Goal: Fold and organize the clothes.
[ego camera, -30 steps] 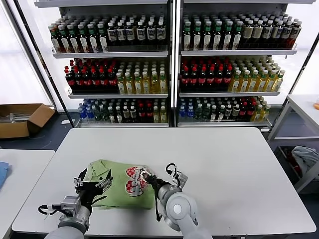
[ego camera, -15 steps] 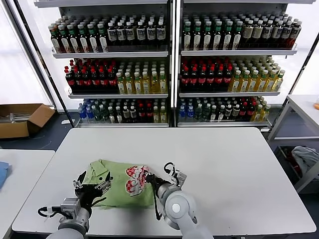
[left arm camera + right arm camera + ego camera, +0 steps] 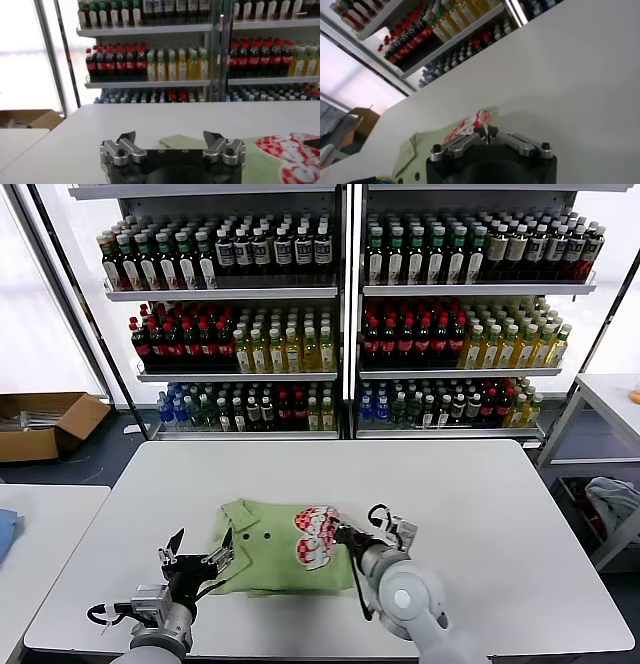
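My right pincer point(image 3: 342, 533) is clamped on the shirt point(image 3: 280, 546) lying on the worktop point(image 3: 470, 514), left pincer point(image 3: 198, 556) apart beside it, so I'd drag slowly, keeping fabric flat.

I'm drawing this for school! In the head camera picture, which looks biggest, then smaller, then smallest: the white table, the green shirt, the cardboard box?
1. White table, by far the largest.
2. Green shirt.
3. Cardboard box, though it is cut off by the edge and sits farther away, so that ranking is unsure.

bare table point(image 3: 470, 484) beyond shirt point(image 3: 280, 536), bottle shelves point(image 3: 345, 324) behind
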`<state>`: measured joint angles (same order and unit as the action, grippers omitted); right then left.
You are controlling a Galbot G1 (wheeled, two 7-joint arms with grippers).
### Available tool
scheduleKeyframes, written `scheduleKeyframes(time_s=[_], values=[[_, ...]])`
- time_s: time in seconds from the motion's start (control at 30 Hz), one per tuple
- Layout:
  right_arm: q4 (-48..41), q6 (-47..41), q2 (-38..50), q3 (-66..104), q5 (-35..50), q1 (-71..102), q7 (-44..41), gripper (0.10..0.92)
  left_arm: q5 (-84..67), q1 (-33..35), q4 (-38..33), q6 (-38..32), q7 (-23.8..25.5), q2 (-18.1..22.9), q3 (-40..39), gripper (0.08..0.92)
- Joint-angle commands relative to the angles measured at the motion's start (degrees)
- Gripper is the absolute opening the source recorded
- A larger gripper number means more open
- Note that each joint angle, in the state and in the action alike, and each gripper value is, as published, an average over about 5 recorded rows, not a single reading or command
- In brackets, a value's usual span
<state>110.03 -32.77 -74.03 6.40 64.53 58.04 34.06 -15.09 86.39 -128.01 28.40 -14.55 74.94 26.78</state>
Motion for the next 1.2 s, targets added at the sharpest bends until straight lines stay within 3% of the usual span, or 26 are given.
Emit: scheduleKeyframes(time_s=[0.03,0.2,0.33,0.5,0.73,1.03,1.2], values=[[1.4,-0.5,16.7,5.0,-7.6,2.2,-4.3,0.118,0.4,-0.1,-0.7,0.0,0.1,2.5,-1.3,0.823],[-3.1,-0.5,18.5,5.8,-25.1,2.6,-10.5,0.124,0.7,-0.1,-0.7,0.1,0.1,3.0,-2.1,0.823],[-2.9,-0.6,18.7,7.0,-30.0,3.6,-11.3,0.192,0.9,0.5,-0.8,0.1,0.1,3.1,-2.2,0.823],[5.3,-0.5,17.8,10.8,-28.6,6.8,-11.6,0.322,0.9,0.9,-0.5,0.1,0.0,3.2,-2.1,0.823],[15.0,-0.4,10.0,9.2,-27.2,10.9,-14.1,0.539,1.0,0.7,-0.2,0.1,0.0,3.4,-2.6,0.823],[6.2,-0.3,2.1,6.5,-22.9,8.7,-11.8,0.785,1.1,2.3,-0.7,-0.5,0.1,3.4,-2.3,0.823],[-1.3,0.5,-0.7,7.5,-21.2,6.5,-11.2,0.821,1.4,2.9,-0.8,-0.7,0.2,3.5,-2.4,0.823]])
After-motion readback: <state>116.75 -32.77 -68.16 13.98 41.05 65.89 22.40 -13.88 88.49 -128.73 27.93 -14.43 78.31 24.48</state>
